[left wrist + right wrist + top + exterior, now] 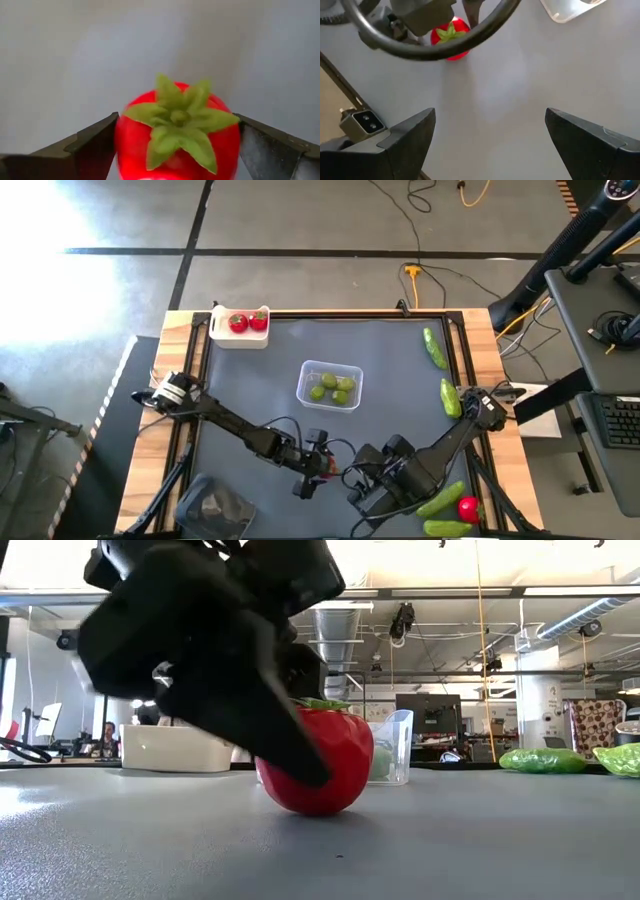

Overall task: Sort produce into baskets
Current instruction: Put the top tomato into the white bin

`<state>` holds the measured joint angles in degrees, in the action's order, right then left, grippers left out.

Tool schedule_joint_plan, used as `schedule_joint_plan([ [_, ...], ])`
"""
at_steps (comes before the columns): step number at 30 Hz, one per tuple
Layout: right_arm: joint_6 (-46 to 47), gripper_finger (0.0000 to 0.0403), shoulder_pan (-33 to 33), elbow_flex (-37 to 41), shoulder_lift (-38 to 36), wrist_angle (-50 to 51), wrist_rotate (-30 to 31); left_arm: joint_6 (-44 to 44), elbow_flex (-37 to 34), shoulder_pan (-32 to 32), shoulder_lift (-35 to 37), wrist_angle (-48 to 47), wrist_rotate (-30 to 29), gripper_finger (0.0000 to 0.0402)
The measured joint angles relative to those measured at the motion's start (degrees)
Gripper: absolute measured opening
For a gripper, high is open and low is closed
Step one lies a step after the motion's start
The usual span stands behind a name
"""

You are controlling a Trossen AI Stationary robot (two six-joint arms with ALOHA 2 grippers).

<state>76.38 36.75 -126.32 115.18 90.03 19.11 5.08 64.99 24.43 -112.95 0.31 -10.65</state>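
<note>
Left gripper [175,145] brackets glossy red tomato with green top [177,137] on dark mat at 6 o'clock, fingers barely touching. Round fruit may squirt out. Right gripper [490,135] wide open, empty, beside it.

Tomatoes [238,323]: four. Cucumbers [434,348]: four. Round fruits [329,381]: four.

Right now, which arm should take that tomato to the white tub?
Left. Its pincer already brackets the tomato on the mat. The right pincer is open and empty, off to one side. The white tub sits on the left arm's side.
</note>
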Motion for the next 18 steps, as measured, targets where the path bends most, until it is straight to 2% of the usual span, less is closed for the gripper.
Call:
schedule_joint_plan([
  [4, -2.2, 0.0369, -1.0, 0.0, -0.4, -0.2, -1.5, 4.5, 0.0, 0.1, 0.0, 0.1, -6.0, 0.0317],
  [10, -5.8, 0.0364, -2.8, 0.0, -2.2, -0.1, -2.6, -0.1, 0.0, 0.5, 2.7, 0.8, -5.4, 0.028],
  [12, -8.7, 0.0364, -4.0, 0.0, -2.9, 0.0, -3.2, 0.6, 0.0, 0.1, 5.0, -2.1, -3.0, 0.0279],
  [14, -11.9, 0.0363, -5.5, 0.0, -3.8, -0.1, -4.2, 1.8, 0.0, -0.5, 7.8, -6.5, -3.6, 0.028],
  [18, -19.1, 0.0363, -9.2, 0.6, -6.1, -0.1, -2.3, 4.2, -0.8, -1.8, 15.0, -17.3, -12.4, 0.0281],
])
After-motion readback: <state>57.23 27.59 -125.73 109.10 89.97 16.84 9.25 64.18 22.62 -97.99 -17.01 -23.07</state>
